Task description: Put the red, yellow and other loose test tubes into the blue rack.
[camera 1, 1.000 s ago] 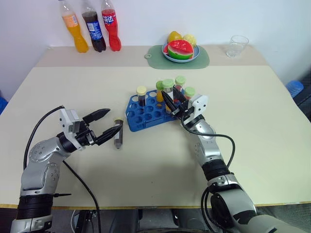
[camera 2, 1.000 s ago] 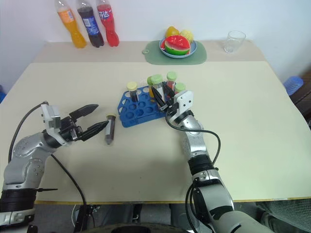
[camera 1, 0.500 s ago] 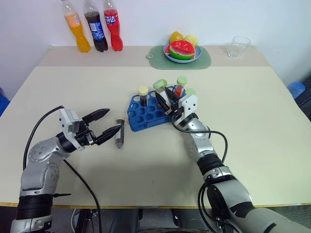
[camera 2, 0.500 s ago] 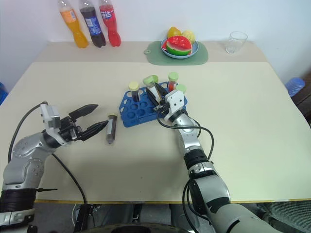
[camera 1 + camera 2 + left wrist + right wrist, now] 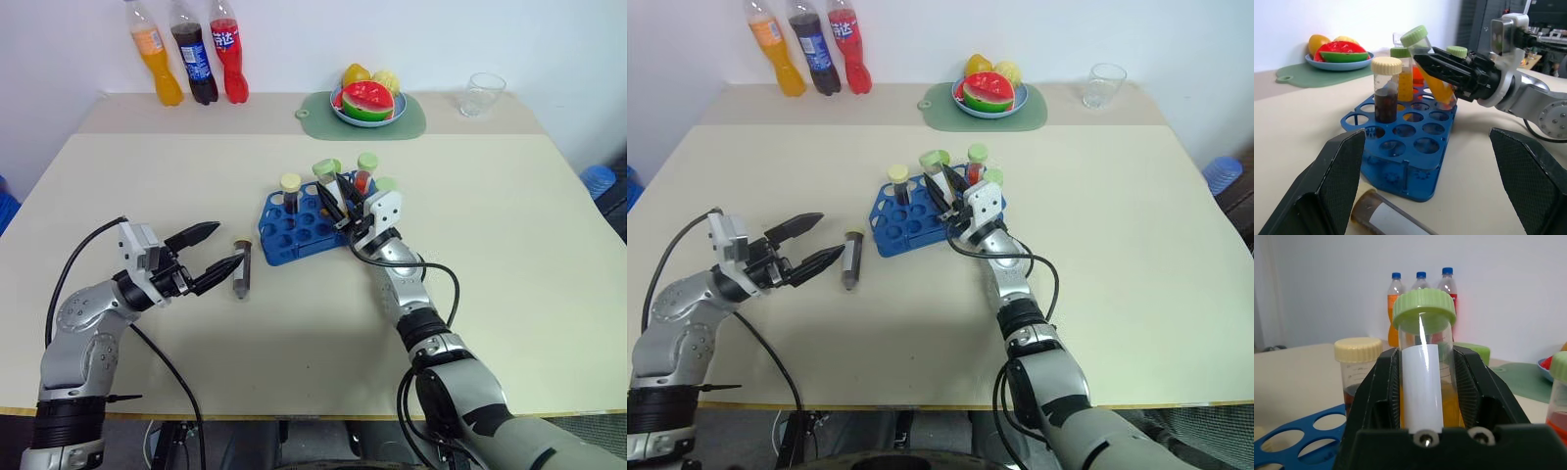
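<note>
Lying nearest on the cream table (image 5: 509, 245), a brown tube (image 5: 240, 269) with a cream cap rests on its side, just ahead of the left gripper (image 5: 214, 258), whose two fingers stand wide apart and hold nothing. Just beyond and to the right sits the blue rack (image 5: 299, 227), with most near holes bare. A brown-liquid tube with a cream cap (image 5: 289, 193) stands upright in a far-left hole; a red-liquid tube with a green cap (image 5: 364, 173) stands at the far right, with another green-capped tube (image 5: 385, 184) just beside it. Over the rack's right half, the right gripper (image 5: 336, 199) is clamped on the yellow tube (image 5: 1426, 63), white label facing the wrist, pale-green cap uppermost; the tube leans tilted above the holes, crowded by the standing tubes around it. Well behind, a green mat (image 5: 407, 122) carries a plate of fruit (image 5: 364, 100). A clear glass (image 5: 481, 93) stands to its right, and three soda bottles (image 5: 186, 61) line the far left against the wall.
</note>
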Available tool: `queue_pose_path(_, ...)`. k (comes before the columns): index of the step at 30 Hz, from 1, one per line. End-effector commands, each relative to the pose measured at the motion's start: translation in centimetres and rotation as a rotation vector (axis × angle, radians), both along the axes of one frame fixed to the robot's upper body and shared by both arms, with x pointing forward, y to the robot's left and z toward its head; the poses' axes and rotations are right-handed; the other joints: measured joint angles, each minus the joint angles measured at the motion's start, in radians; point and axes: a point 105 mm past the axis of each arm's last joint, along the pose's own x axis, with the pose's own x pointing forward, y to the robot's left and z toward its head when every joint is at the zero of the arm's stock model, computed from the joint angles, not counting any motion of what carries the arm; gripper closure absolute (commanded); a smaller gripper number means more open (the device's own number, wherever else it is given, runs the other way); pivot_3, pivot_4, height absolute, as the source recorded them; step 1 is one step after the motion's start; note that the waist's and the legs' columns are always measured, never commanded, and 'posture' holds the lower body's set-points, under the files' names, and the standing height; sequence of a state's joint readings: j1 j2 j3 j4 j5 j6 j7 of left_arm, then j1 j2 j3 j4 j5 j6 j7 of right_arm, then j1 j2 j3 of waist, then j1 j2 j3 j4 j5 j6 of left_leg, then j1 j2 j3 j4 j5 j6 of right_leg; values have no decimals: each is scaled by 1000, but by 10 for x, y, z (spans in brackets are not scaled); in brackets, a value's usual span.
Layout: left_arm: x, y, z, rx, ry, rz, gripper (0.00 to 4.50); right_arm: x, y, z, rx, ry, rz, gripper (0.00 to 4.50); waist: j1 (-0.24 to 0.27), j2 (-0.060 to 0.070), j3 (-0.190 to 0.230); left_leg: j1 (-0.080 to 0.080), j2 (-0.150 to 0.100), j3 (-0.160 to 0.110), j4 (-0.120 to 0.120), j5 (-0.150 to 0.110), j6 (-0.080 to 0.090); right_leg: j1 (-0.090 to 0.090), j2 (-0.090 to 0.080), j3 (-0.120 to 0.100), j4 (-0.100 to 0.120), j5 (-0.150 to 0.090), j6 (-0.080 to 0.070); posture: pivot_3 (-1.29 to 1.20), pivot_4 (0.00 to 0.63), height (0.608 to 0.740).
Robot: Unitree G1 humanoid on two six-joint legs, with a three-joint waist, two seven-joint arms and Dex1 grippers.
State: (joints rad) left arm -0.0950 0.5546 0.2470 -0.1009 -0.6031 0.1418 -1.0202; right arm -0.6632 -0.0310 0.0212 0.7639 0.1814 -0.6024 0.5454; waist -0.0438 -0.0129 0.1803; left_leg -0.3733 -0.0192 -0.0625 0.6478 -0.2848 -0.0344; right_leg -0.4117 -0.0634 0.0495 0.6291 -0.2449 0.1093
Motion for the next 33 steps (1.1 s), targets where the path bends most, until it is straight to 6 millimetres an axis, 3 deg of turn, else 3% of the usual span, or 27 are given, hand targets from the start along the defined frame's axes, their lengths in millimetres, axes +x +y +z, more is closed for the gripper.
queue_pose_path(1, 0, -4, 10, -14, -46, -15, 332, -4, -11, 17, 36, -61, -19, 2892, 0, 0, 0, 0, 0, 0, 0, 0, 0, 0, 0, 0, 0, 0, 0, 0, 150, 740)
queue_pose_path(19, 3, -12, 7, -35, -36, -40, 332, -18, -22, 31, 55, -92, -8, 2892, -2, 1, 0, -1, 0, 1, -1, 0, 0, -2, 1, 0, 0, 0, 0, 0, 150, 740)
queue_pose_path(23, 3, -10, 7, -32, -37, -37, 332, -32, -33, 24, -45, -70, 18, 2892, 3, 1, 0, -1, 0, 0, -1, 0, 0, -2, 0, 0, 0, 0, 0, 0, 150, 740)
queue_pose_path(26, 2, -9, 7, -33, -37, -31, 332, -55, -48, 10, -138, 16, 68, 2892, 9, 1, 1, -2, 0, 0, -1, 0, 0, -1, -1, 0, -1, 0, 0, 0, 150, 740)
queue_pose_path(30, 1, -9, 3, -35, -29, -31, 332, -89, -78, -7, -280, 207, 112, 2892, 11, 2, 1, -2, 0, 1, -1, 0, 0, -1, -1, 0, -2, -1, 0, 0, 150, 740)
queue_pose_path(33, 0, -11, 1, -42, -23, -37, 332, -102, -96, -10, -372, 366, 132, 2892, 3, 2, 2, -1, 0, 1, 0, 0, 0, -1, 0, 0, -2, -2, -3, 0, 150, 740)
